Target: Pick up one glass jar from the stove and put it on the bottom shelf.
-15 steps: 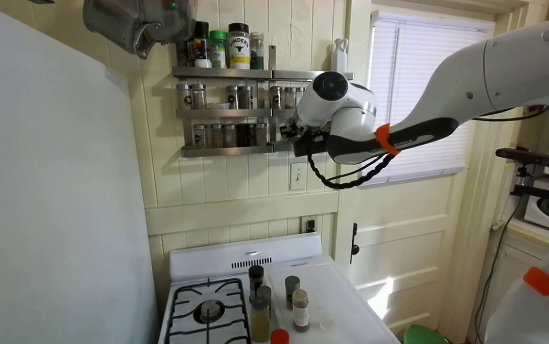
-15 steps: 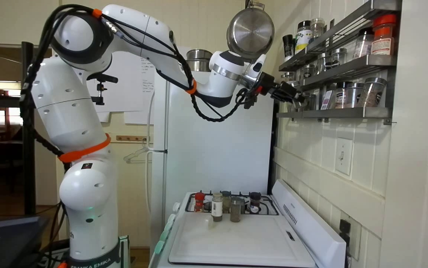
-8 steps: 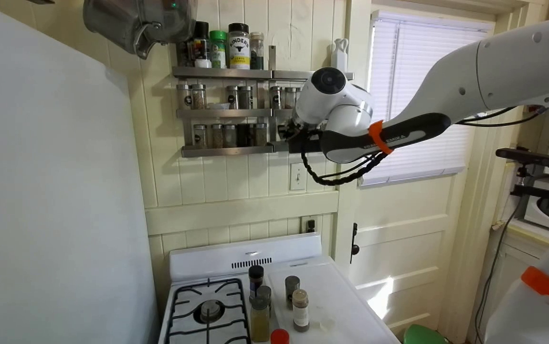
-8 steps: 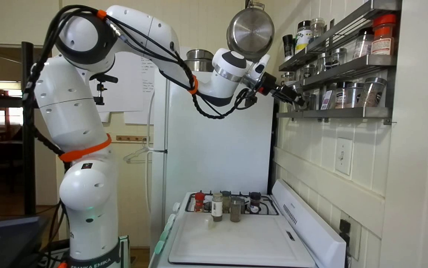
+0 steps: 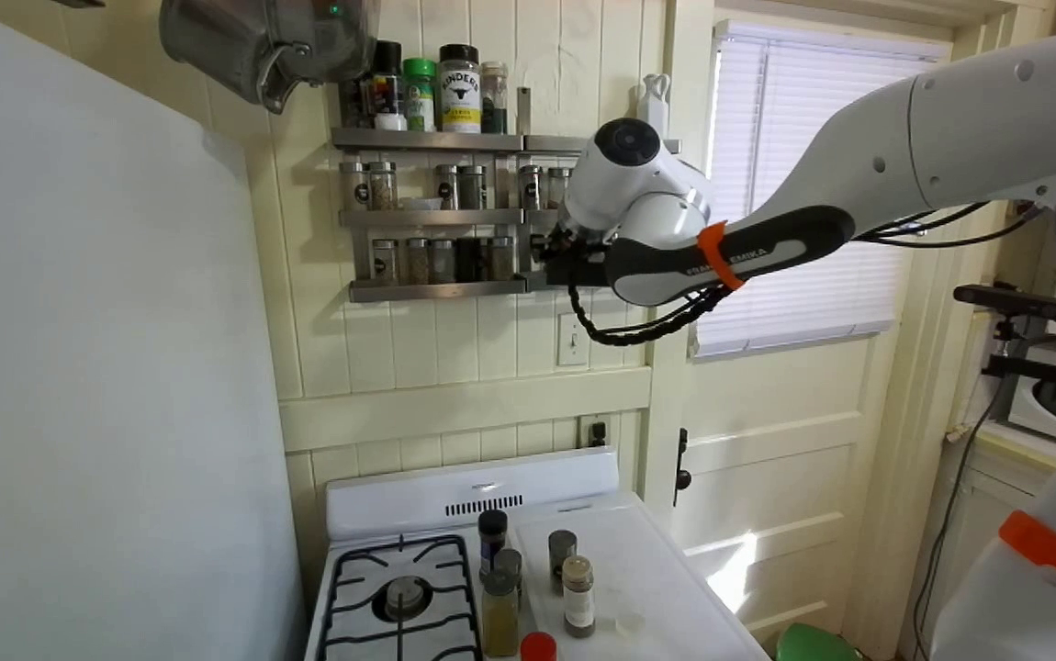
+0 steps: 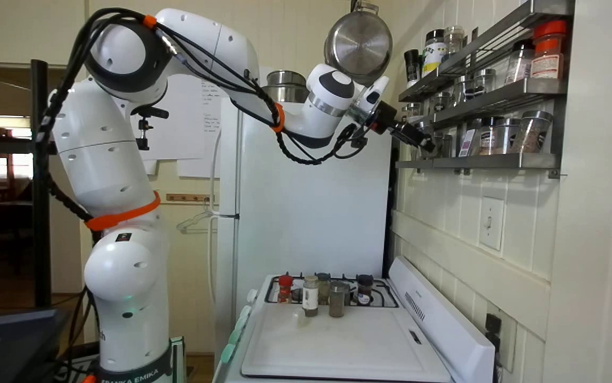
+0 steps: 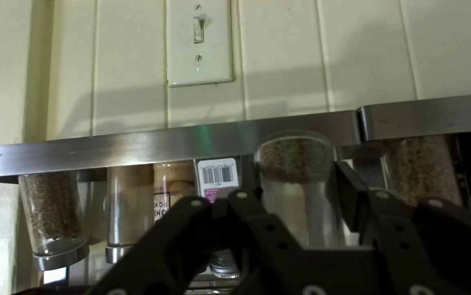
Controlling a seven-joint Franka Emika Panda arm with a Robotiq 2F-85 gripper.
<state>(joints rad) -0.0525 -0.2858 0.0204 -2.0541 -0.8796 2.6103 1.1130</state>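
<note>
Clear, round glass jar with brown contents [image 7: 297, 164] is the star now, held aloft by the black, two-fingered claw [image 7: 299, 190]. Biggest first: the white, boxy gas stove [image 6: 348, 343] lies well below the claw, with small glass spice containers [image 6: 336, 300] standing on it. Just ahead of the claw runs the bottom shelf [image 6: 481, 161], a narrow, shiny steel ledge. As for the claw itself, it looks clenched on the jar, a finger at each side. Now the relation everything turns on: the jar's long axis runs roughly upright, base down, and that base shows in front of the shelf's front rail [image 7: 170, 145], not behind it. So, I'd judge, the move is up over that rail, ahead of the claw, then release. Fine tilt? Can't tell; the claw hides the lid end. Watch the neighbours: a clear, cylindrical jar of red-brown spice [image 7: 422, 168] and a white-and-purple rectangular barcode label [image 7: 218, 176] flank the claw, and a bump looks possible.
</note>
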